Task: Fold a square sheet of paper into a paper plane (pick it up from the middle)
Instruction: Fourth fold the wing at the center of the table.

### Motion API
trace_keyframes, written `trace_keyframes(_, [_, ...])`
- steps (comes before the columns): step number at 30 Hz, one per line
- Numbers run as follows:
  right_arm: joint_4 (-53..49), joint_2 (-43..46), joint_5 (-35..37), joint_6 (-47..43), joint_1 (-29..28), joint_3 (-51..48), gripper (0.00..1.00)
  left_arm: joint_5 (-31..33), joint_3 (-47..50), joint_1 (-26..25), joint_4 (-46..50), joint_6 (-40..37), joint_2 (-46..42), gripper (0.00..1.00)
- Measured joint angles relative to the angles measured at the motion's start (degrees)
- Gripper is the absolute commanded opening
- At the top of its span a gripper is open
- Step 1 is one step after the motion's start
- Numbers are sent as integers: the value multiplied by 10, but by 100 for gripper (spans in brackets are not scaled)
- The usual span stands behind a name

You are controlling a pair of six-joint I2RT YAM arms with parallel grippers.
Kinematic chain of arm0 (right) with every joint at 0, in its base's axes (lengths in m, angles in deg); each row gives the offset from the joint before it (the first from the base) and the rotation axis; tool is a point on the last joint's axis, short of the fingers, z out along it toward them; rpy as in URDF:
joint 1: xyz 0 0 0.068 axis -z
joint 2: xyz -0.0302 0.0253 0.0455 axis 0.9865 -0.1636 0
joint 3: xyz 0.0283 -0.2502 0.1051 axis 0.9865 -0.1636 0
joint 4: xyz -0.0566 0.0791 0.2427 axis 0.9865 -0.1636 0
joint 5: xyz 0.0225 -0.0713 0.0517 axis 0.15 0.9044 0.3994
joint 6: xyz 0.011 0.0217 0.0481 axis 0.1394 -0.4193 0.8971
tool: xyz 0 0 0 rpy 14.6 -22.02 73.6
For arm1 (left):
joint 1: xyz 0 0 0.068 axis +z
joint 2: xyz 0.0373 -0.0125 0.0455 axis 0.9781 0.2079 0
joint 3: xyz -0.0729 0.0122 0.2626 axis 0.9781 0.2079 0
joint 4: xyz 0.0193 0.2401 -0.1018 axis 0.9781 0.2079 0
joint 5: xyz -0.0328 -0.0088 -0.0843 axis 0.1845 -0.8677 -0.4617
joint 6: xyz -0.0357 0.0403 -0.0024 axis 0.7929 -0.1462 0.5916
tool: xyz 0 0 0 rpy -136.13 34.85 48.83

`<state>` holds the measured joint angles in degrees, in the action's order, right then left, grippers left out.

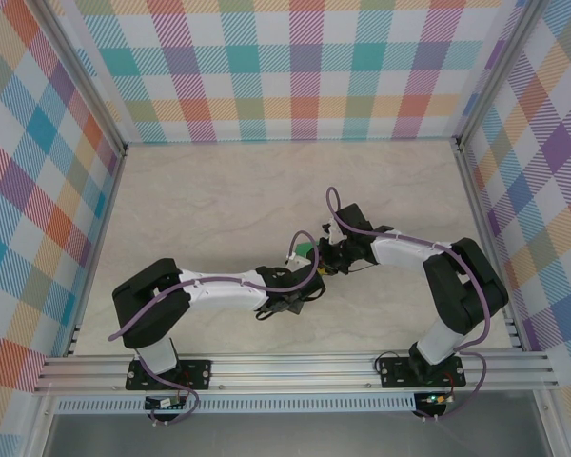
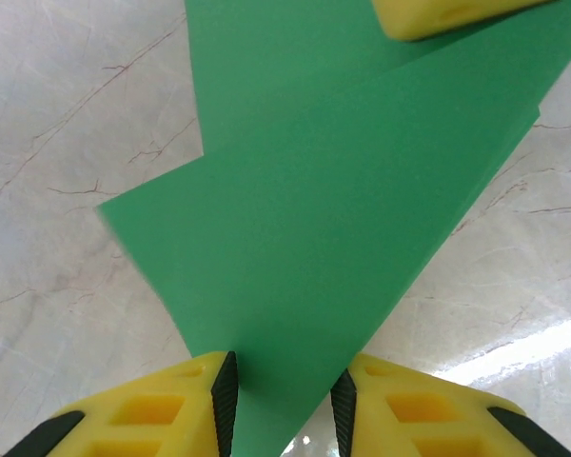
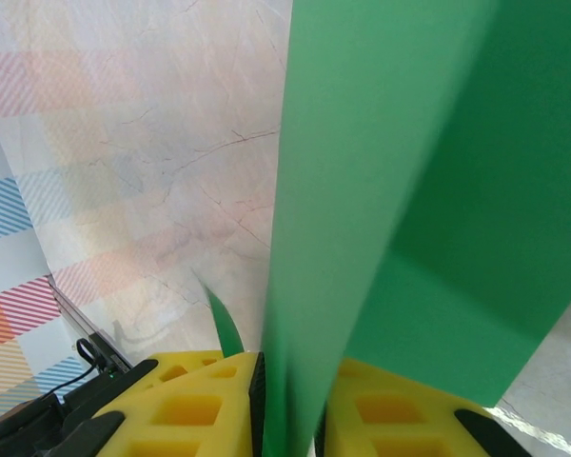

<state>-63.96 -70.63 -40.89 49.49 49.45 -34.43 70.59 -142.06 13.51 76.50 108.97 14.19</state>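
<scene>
Top external sat high above and behind the arms, facing down and forward over the whole bench (image 1: pixel 219 190) to the checked back wall (image 1: pixel 295 67), from far off. Left wrist cam rode just behind the left claw (image 2: pixel 284 400), aimed down past its yellow tips at the bench, very near. Right wrist cam sat behind the right claw (image 3: pixel 290 409), aimed along its tips, nearer still. All three shared the green paper (image 1: pixel 305 250) and the marbled bench top. Left wrist also caught one yellow finger (image 2: pixel 438 14) of the right claw at its top edge.

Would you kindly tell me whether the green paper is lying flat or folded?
Folded: the green paper shows overlapping layers with slanted edges, narrowing toward the left end effector.
</scene>
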Motion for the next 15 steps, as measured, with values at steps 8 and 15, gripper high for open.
trace_keyframes(8, [-7,0,0,0,0,2,21,9,0,-3,0,0,3,18])
trace_keyframes(15, [-9,0,1,0,0,2,21,13,0,-3,-1,-2,3,10])
